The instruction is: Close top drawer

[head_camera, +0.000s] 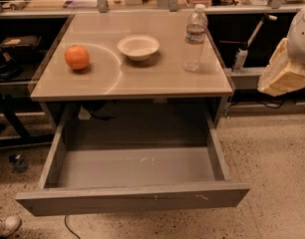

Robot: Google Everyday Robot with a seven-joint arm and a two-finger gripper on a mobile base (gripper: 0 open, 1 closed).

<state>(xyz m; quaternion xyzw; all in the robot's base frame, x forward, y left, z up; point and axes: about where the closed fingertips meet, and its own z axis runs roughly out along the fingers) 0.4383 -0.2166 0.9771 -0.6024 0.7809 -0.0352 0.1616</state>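
The top drawer (132, 199) is a wide grey metal drawer under the tan tabletop (157, 78). It is pulled far out toward me and its tray is empty. Its plain front has small white scratches right of centre. My gripper (283, 76) shows as a cream-coloured part under the white arm (301, 31) at the right edge. It hangs well above tabletop height, to the right of the table and well above and right of the drawer front, touching nothing.
On the tabletop stand an orange (76, 57), a white bowl (138, 47) and a clear water bottle (195, 38). Dark shelving and a cluttered bench run behind. A shoe (5, 226) and a cable (70, 227) lie on the speckled floor at the lower left.
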